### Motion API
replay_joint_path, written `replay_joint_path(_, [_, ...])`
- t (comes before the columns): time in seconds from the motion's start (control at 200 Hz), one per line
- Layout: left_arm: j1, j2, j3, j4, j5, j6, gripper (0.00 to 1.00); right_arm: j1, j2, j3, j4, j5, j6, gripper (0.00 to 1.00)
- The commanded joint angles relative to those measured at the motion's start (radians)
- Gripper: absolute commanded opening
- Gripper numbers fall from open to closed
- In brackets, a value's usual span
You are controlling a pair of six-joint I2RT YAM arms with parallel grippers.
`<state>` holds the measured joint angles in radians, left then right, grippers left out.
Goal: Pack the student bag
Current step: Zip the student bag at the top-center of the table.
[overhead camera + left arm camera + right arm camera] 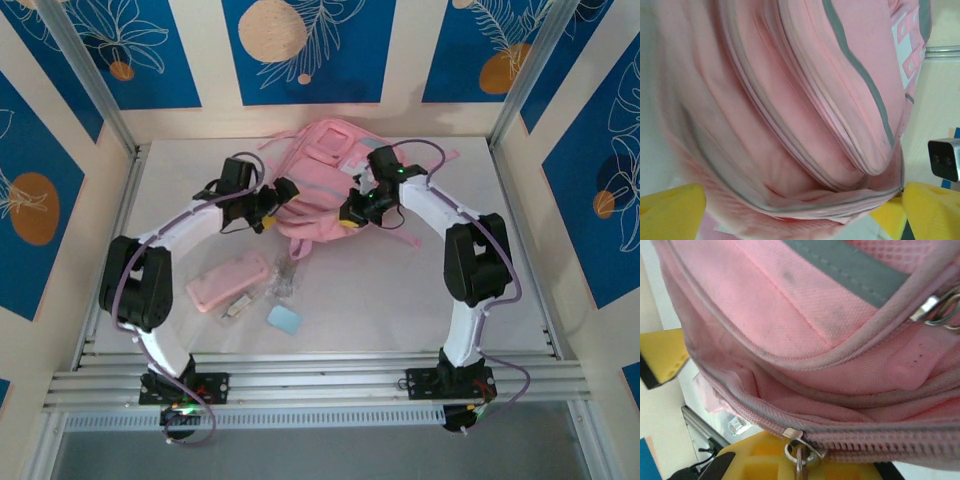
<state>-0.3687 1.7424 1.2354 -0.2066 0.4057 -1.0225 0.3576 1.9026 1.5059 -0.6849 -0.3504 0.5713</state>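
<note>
Bag (318,175), upper centre: looks soft, floppy, light; take by zip rim (830,204). Left gripper (274,203) wide; right gripper (353,211) cannot tell.

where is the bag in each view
Top external: bag at upper centre.
Left wrist: bag close up, from top to near the bottom edge.
Right wrist: bag close up, across the top and right.
Shared landmark: its grey trim.
</note>
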Motion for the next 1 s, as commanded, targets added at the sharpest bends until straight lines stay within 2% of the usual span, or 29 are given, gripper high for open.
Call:
replay_joint_path(0.0, [-0.059, 0.016, -0.033, 0.103, -0.005, -0.124, 1.0, 0.028, -0.015, 0.039, 0.107, -0.092, 0.051, 0.0])
replay_joint_path(0.125, [-0.09, 0.084, -0.013, 0.178, -0.016, -0.191, 1.0, 0.041, -0.058, -0.027, 0.115, -0.142, 0.044, 0.0])
replay_joint_path(0.2, [-0.091, 0.116, 0.002, 0.22, -0.021, -0.208, 0.88, 0.041, -0.083, -0.061, 0.066, -0.175, -0.029, 0.0])
replay_joint_path(0.28, [-0.087, 0.13, 0.022, 0.225, -0.041, -0.174, 0.59, 0.045, -0.095, -0.067, -0.081, -0.168, -0.201, 0.0])
replay_joint_path(0.38, [-0.078, 0.135, 0.06, 0.159, -0.058, -0.092, 0.25, 0.038, -0.097, -0.086, -0.282, -0.017, -0.394, 0.0])
replay_joint_path(0.42, [-0.071, 0.135, 0.067, 0.14, -0.056, -0.068, 0.0, 0.023, -0.097, -0.104, -0.332, 0.044, -0.439, 0.0])
replay_joint_path(0.52, [-0.053, 0.124, 0.058, 0.106, -0.059, -0.035, 0.0, -0.031, -0.095, -0.135, -0.409, 0.22, -0.506, 0.0])
replay_joint_path(0.71, [-0.042, 0.08, 0.041, 0.05, -0.082, 0.037, 0.0, -0.123, -0.003, -0.054, -0.444, 0.681, -0.542, 0.0])
replay_joint_path(0.995, [-0.033, 0.076, 0.009, 0.075, -0.049, 0.021, 0.0, -0.269, 0.201, 0.262, -0.356, 0.913, -0.547, 0.0])
